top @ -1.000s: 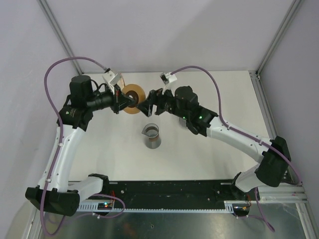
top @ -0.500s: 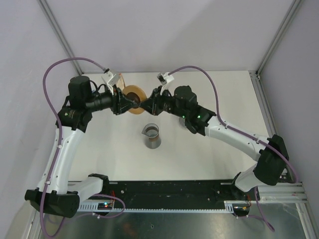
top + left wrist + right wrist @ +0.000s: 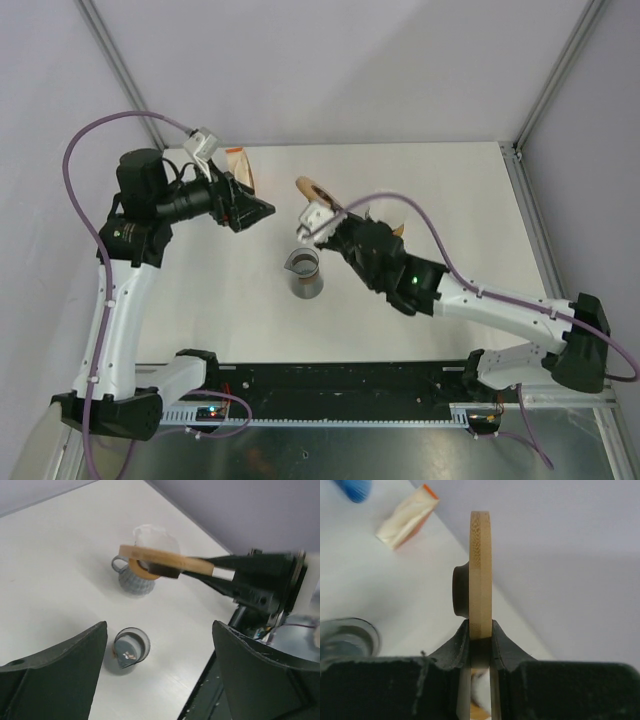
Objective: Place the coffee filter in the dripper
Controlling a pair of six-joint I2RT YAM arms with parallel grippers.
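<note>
My right claw [image 3: 480, 632] pinches a round bamboo disc [image 3: 480, 575] with a dark ring at its centre, gripping it by the rim above the white table's [image 3: 470, 190] middle. My left claw [image 3: 160, 650] is spread wide and holds nothing. The white paper filter [image 3: 152, 535] shows just above the grey ribbed dripper [image 3: 136, 580] in the table's far half. The disc hides where they meet. A glass beaker [image 3: 131, 647] stands near.
</note>
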